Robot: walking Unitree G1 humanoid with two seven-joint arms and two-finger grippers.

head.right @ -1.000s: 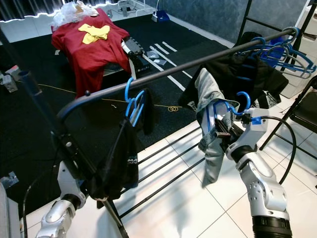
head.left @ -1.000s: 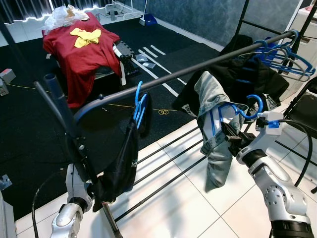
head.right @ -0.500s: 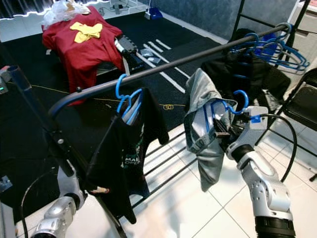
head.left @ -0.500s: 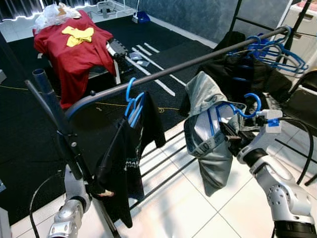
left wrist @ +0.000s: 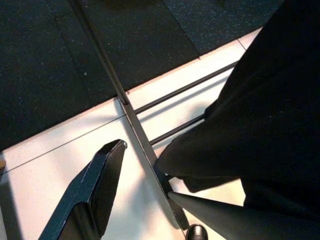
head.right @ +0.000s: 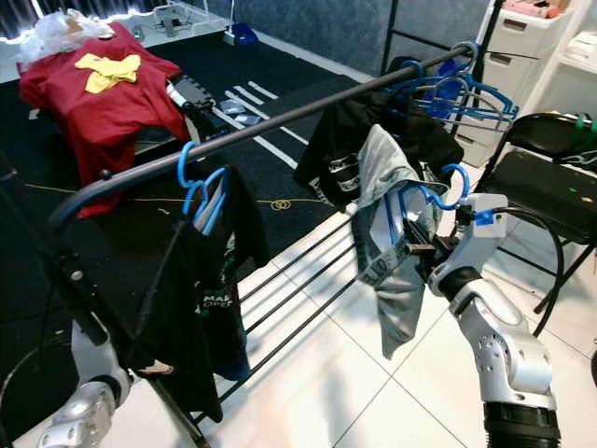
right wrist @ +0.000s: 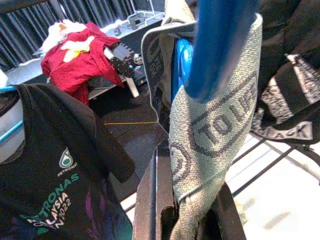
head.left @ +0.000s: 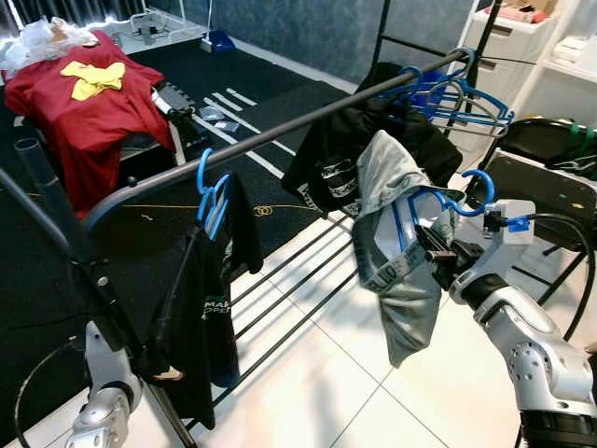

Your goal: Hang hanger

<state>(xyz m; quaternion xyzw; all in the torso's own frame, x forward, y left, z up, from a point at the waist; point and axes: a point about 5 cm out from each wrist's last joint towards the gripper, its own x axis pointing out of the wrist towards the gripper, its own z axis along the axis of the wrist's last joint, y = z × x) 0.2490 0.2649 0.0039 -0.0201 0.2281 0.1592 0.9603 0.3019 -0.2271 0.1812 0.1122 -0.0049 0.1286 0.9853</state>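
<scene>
My right gripper (head.left: 437,256) is shut on a blue hanger (head.left: 474,194) that carries a grey garment (head.left: 399,280). The hanger's hook is in the air, below and on the near side of the dark rail (head.left: 280,128), not touching it. In the right wrist view the grey cloth (right wrist: 215,130) and a blue hanger arm (right wrist: 220,40) sit between the black fingers (right wrist: 150,200). A black T-shirt (head.left: 203,317) hangs from the rail on another blue hanger (head.left: 207,182). My left gripper (left wrist: 146,170) hangs low and open beside the rack's foot.
Several bare blue hangers (head.left: 457,93) hang at the rail's far end, above a draped black garment (head.left: 340,154). A black folding chair (head.left: 546,177) and white drawers (head.left: 522,37) stand on the right. A red cloth (head.left: 84,103) covers a table on the black mat behind the rack.
The camera has swung, so the rack and red cloth sit further left in the picture. The right gripper keeps its hold on the hanger under the rail. The black T-shirt now hangs straighter.
</scene>
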